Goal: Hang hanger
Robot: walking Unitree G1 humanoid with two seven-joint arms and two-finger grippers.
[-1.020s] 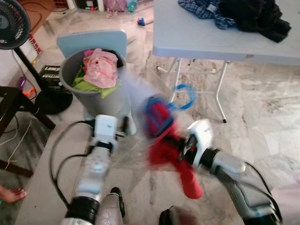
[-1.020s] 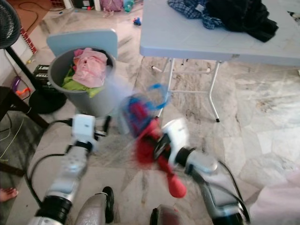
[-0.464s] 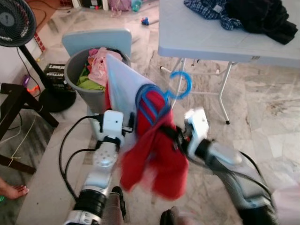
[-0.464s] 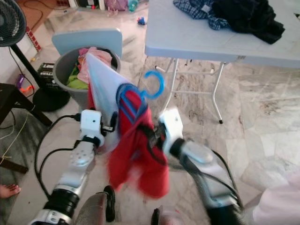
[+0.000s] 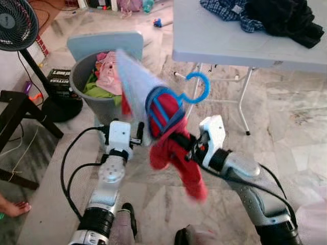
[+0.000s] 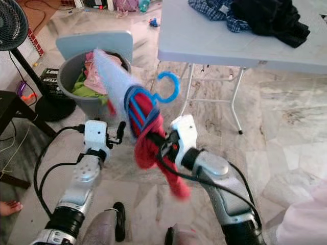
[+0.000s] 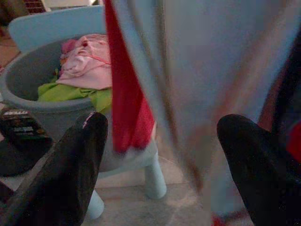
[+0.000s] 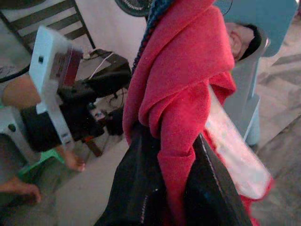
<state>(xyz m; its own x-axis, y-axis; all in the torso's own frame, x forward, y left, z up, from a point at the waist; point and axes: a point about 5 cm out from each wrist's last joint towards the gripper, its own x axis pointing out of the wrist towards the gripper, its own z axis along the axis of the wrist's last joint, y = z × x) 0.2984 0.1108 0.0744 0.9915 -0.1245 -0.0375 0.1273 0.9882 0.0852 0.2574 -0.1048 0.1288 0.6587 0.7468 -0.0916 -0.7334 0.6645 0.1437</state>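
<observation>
A blue plastic hanger (image 5: 207, 86) carries a red garment (image 5: 173, 148) with a pale, whitish part (image 5: 135, 84) flaring up to the left. My right gripper (image 5: 181, 141) holds it at chest height, its black fingers (image 8: 136, 197) shut on the bunched red cloth just below the hanger's neck. The hook points up and right, towards the table. Just left of the garment, my left gripper (image 5: 139, 131) stands open; in its wrist view the pale and red cloth hangs in front of the two spread fingers (image 7: 70, 165) and I cannot tell whether it touches them.
A grey bin (image 5: 84, 76) full of pink and green clothes stands on a light blue stool behind the garment. A white folding table (image 5: 225, 46) with dark clothes is at the back right. A fan (image 5: 15, 20), a dark wooden frame (image 5: 15, 109) and a person's foot (image 5: 10, 206) are on the left.
The garment has swung: its red lower part has bunched and trailed right, and the pale part has flared upward. A second ago it hung lower. Both arms have shifted only a little.
</observation>
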